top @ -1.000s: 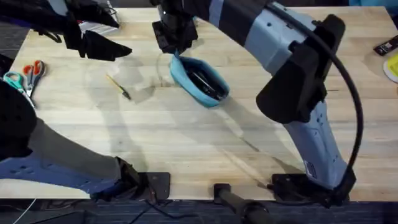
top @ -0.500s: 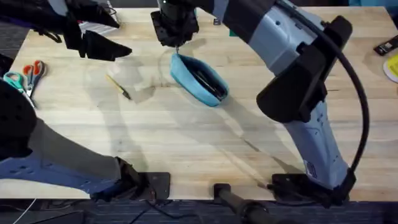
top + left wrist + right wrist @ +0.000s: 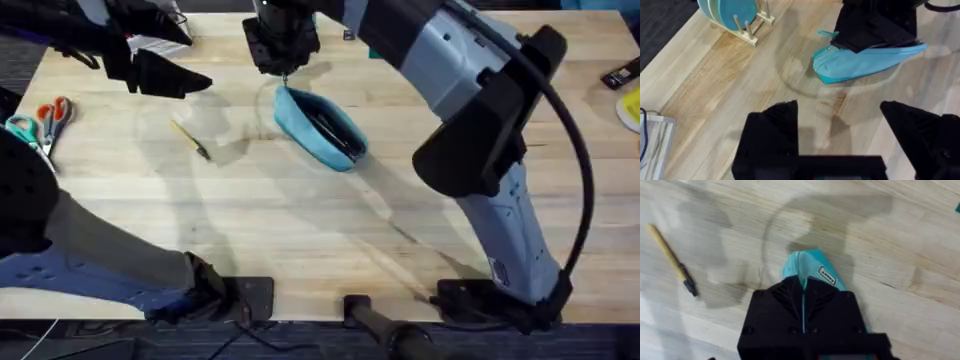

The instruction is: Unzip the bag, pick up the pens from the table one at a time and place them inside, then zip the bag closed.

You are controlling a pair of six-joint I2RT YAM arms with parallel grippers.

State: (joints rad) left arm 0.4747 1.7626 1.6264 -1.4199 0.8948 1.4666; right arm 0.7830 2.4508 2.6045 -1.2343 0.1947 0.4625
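right gripper (image 3: 283,72) pinching bag (image 3: 322,130) end | left gripper (image 3: 840,117) spread | yellow stick (image 3: 189,139) nearby

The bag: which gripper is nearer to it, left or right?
Right. The right gripper is at the bag's far end, closed around its tip; the left gripper hangs open, well off to the side.

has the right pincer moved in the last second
Yes. The right pincer, shut on the pouch's far end, has risen slightly.
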